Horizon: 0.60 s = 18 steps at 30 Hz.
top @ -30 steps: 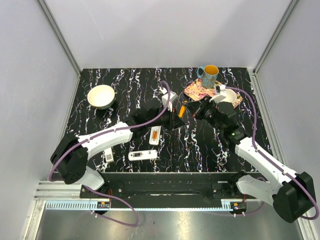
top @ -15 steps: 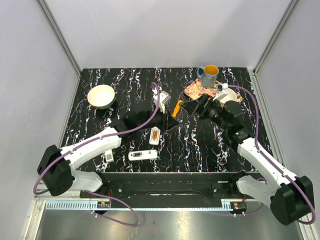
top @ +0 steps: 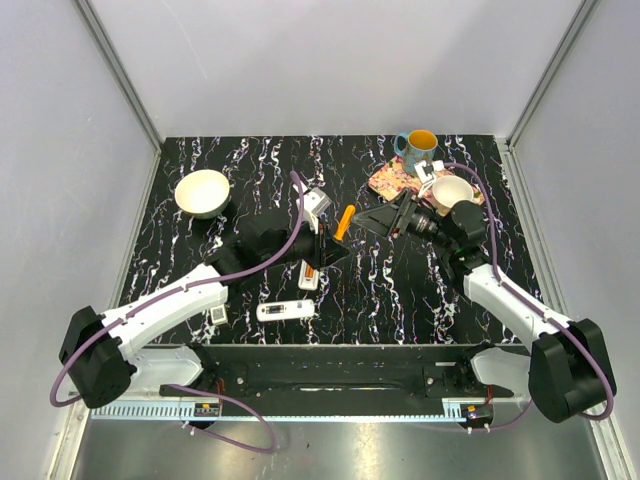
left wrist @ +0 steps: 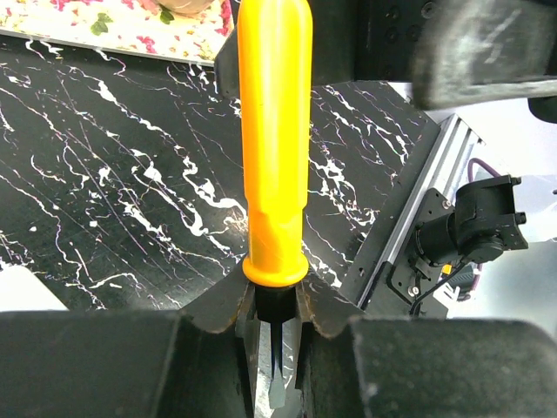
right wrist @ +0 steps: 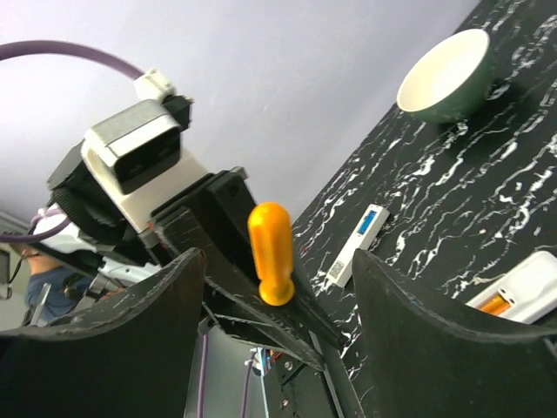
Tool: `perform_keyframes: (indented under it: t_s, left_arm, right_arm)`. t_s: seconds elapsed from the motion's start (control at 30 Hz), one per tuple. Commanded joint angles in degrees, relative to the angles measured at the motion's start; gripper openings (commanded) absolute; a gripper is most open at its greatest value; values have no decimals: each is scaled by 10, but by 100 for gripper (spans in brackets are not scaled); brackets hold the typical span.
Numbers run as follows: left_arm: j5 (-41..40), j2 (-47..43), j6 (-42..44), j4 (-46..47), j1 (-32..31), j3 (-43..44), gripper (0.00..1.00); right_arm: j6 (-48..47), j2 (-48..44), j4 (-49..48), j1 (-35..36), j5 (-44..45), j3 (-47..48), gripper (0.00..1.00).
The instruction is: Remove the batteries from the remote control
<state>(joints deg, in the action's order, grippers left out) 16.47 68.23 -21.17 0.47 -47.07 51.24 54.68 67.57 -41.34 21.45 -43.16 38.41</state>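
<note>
My left gripper (top: 327, 244) (left wrist: 275, 305) is shut on the black shank of an orange-handled screwdriver (top: 344, 221) (left wrist: 275, 139) (right wrist: 271, 251), whose handle points away toward the right arm. My right gripper (top: 386, 217) (right wrist: 278, 266) stands open facing that handle, with its fingers apart from it on either side. A white remote control (top: 310, 271) (right wrist: 520, 290) lies just below the left gripper with its back open, and an orange battery (top: 311, 268) (right wrist: 492, 304) shows inside. The screwdriver's blade (left wrist: 277, 383) hangs above the table.
Two more white remotes lie near the front, one long (top: 285, 311) and one small (top: 218, 316) (right wrist: 360, 236). A cream bowl (top: 203, 192) (right wrist: 448, 74) sits at back left. A mug (top: 419, 150), a floral mat (top: 392, 181) and a white bowl (top: 452, 191) crowd the back right.
My right gripper has opened and let go of the screwdriver handle. My left gripper now carries the screwdriver alone and has shifted left.
</note>
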Motion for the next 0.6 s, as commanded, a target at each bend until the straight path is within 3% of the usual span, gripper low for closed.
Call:
perform_keyframes:
  t_s: [0.0, 0.3, 0.43, 0.57]
  left_arm:
    - [25, 2, 5, 20, -2, 18, 0]
    - [38, 22, -2, 30, -1, 25, 0]
    - [25, 20, -5, 27, -1, 26, 0]
    - [23, 21, -6, 28, -1, 24, 0]
  right_arm:
    - [12, -9, -55, 12, -35, 14, 75]
    - [3, 13, -19, 44, -2, 31, 57]
    - [-32, 1, 73, 51, 37, 47, 43]
    - [-66, -19, 142, 55, 96, 57, 41]
